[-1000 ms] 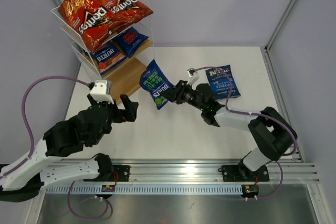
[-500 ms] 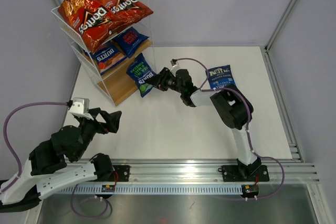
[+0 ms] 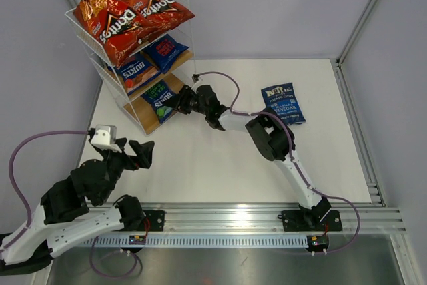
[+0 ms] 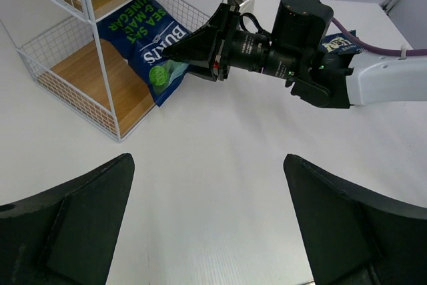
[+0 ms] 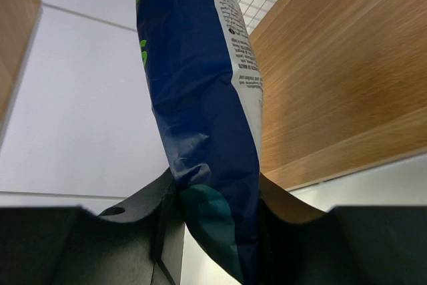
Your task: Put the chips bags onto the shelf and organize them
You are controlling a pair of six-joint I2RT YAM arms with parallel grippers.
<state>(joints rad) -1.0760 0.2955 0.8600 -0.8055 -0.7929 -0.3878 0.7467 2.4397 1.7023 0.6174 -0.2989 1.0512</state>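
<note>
My right gripper [image 3: 180, 103] is shut on a dark blue Burts bag [image 3: 161, 99] with green print and holds it part way into the bottom tier of the white wire shelf [image 3: 168, 32]. The same bag shows in the left wrist view [image 4: 152, 45] and between my right fingers [image 5: 207, 131]. Two red Doritos bags [image 3: 127, 15] lie on the top tier, two dark blue Burts bags [image 3: 148, 61] on the middle tier. A blue Kettle bag [image 3: 283, 103] lies flat on the table at the right. My left gripper [image 3: 141, 153] is open and empty, high at the left.
The shelf's wooden bottom board [image 4: 90, 75] has bare room to the left of the held bag. The white table [image 3: 220, 165] ends at a metal rail [image 3: 233, 217] in front. Grey walls stand close behind and beside the shelf.
My right arm has stretched left and carried the Burts bag from the table's middle into the shelf's bottom tier. My left arm drew back toward the near left edge, then stayed.
</note>
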